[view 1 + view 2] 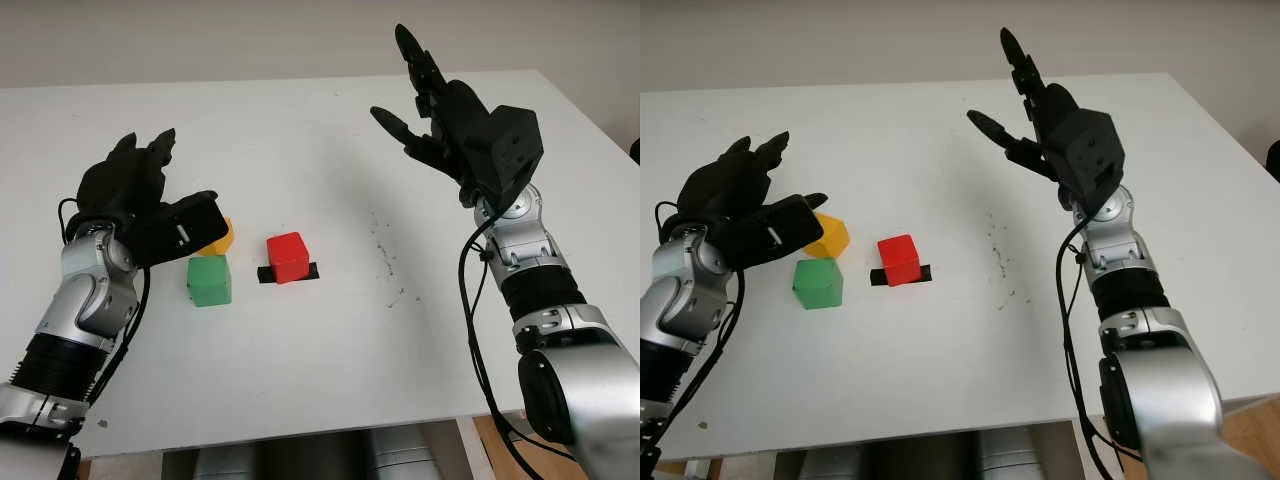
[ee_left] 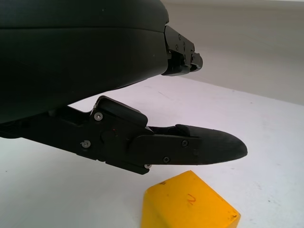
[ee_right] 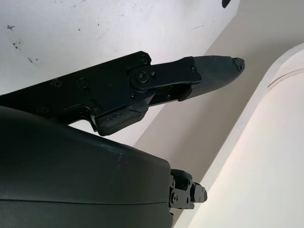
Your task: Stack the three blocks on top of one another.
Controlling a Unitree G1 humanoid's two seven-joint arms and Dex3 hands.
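Observation:
Three blocks lie on the white table (image 1: 330,340), none stacked. The red block (image 1: 288,257) sits on a strip of black tape (image 1: 312,272) near the middle. The green block (image 1: 209,280) is to its left. Behind the green one, the yellow block (image 1: 221,238) is partly covered by my left hand (image 1: 160,190), which hovers open just above it and holds nothing; the yellow block (image 2: 190,204) lies under one finger (image 2: 209,148). My right hand (image 1: 415,95) is raised open over the far right of the table, well away from the blocks.
Small dark specks (image 1: 385,255) mark the table right of the red block. The table's front edge (image 1: 300,430) runs close to my body, and its right edge (image 1: 1230,150) lies beyond my right arm.

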